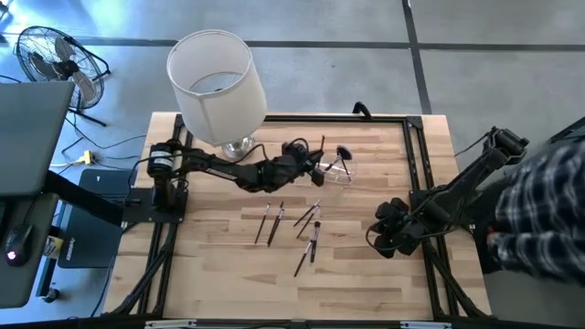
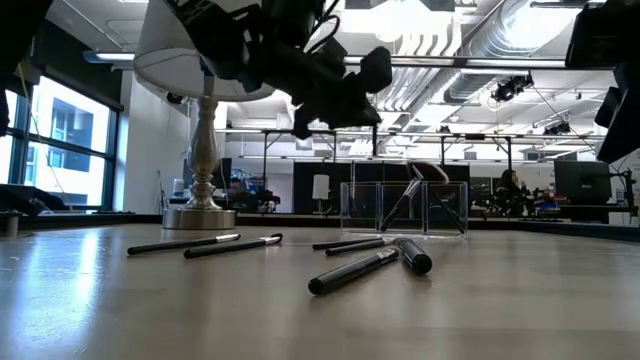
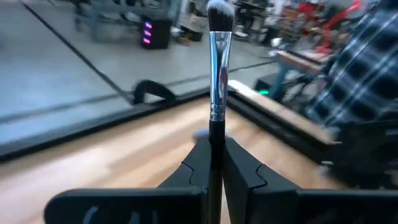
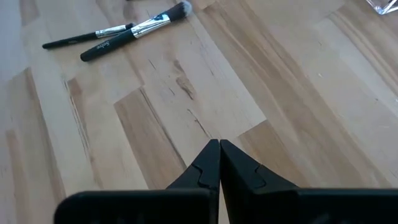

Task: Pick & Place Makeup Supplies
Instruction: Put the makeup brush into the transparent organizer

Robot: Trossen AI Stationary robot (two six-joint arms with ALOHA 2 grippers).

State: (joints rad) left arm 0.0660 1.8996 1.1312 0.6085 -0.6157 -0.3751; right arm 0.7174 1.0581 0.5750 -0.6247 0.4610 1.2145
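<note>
The left gripper (image 3: 211, 163), clamped on a silver-ferruled black brush (image 3: 219, 65) (held upright), hovers beside the clear plastic organiser (image 1: 340, 170) near the tabletop's far edge.

Closed right hand (image 4: 219, 163) over wooden table (image 4: 298, 124) — two brushes (image 4: 134, 30) beyond

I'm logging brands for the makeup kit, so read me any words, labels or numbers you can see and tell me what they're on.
No text here can be read for certain.
Thick black-handled brush lying on the table: pale lettering along the handle, too blurred to read.
Brush held in the left gripper: no print visible on its silver ferrule.
Clear organizer, lamp: no labels visible.
</note>
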